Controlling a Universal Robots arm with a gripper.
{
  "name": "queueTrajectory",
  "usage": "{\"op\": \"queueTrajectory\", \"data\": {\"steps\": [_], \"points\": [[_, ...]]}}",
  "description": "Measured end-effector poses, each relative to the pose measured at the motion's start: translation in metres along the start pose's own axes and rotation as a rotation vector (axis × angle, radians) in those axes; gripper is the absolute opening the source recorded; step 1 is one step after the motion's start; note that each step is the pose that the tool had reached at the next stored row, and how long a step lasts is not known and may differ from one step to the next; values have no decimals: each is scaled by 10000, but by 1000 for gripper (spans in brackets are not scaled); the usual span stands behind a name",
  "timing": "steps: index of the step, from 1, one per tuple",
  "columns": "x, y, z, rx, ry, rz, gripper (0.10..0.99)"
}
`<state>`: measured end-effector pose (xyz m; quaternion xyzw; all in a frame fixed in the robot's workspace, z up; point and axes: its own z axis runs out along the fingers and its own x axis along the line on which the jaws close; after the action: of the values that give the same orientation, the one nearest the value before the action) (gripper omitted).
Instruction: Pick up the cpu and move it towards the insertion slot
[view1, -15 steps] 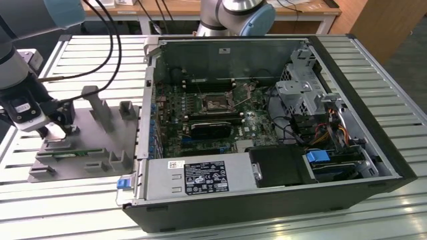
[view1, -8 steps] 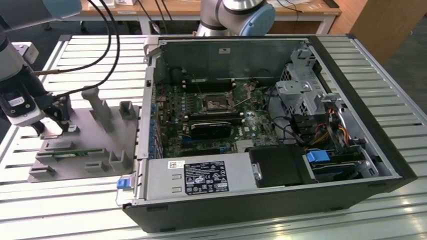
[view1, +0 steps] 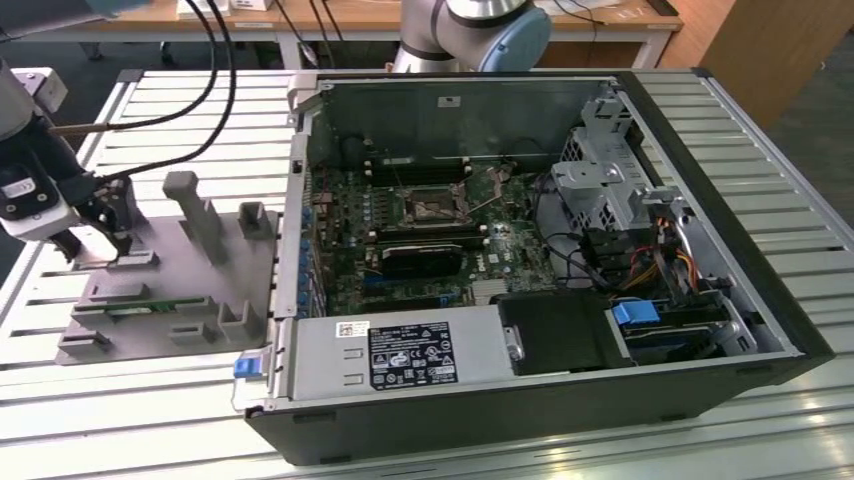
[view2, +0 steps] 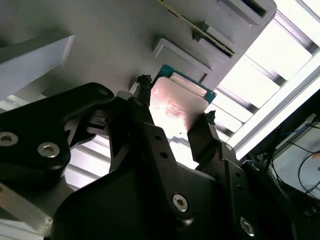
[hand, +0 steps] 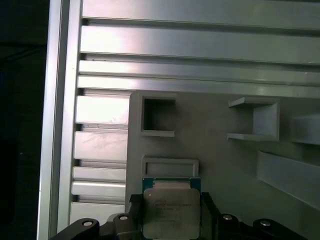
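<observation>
Grasping the cpu by two opposite edges, the end effector stands low over the grey fixture that lies on the table. In both wrist views its dark fingers flank the chip and press against its thin green border, and the shiny lid shows bare between them. The cpu sits at the fixture's outer end, just beside a small raised ledge. Whether it has lifted clear of the fixture's surface is hard to judge from these angles.

The insertion slot lies well apart from the fixture, inside the open computer case that stands next to it.

By its look the chip is light, thin and stiff, so weight is not the concern. The polished metal top is likely slippery, and the underside is probably delicate. The edges are the sound place to hold it, squarely and kept level, with modest squeeze so it neither tilts nor slips out.
</observation>
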<state>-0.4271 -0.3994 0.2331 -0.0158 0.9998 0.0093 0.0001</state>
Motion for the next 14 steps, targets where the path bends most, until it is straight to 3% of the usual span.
{"op": "queueTrajectory", "data": {"steps": [14], "points": [[0, 10, -303, 2, -2, 0, 541]]}}
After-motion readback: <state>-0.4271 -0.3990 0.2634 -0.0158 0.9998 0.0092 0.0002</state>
